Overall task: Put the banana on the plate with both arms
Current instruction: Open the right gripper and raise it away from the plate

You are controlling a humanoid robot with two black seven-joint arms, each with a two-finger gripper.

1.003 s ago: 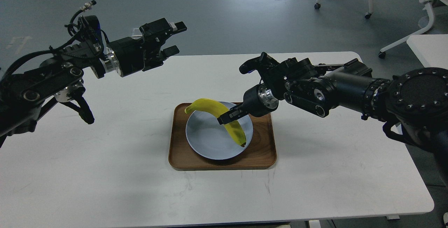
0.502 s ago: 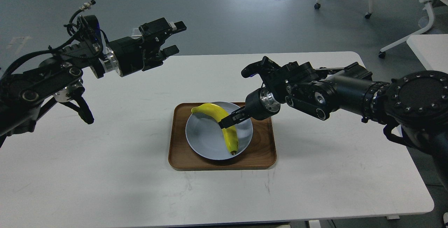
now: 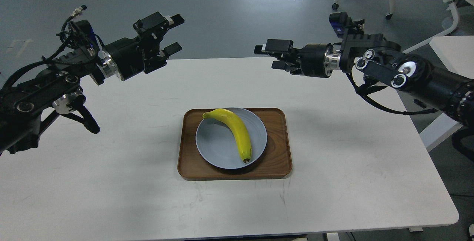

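Observation:
The yellow banana [image 3: 237,130] lies on the pale blue-grey plate [image 3: 214,144], its greenish stem at the plate's back left rim and its dark end at the front right rim. Nothing holds it. My left gripper [image 3: 174,33] is open and empty, high above the table's back left, well away from the plate. My right gripper [image 3: 267,56] is open and empty, raised over the table's back edge, behind and to the right of the plate.
The plate sits in a brown wooden tray [image 3: 276,148] in the middle of the white table [image 3: 333,181]. White chair legs on castors [image 3: 389,11] and another white table [image 3: 453,50] stand beyond the right side.
My right gripper let go of the banana, opened, and pulled up and back to the right. The banana now rests on the plate. My left gripper drifted slightly left.

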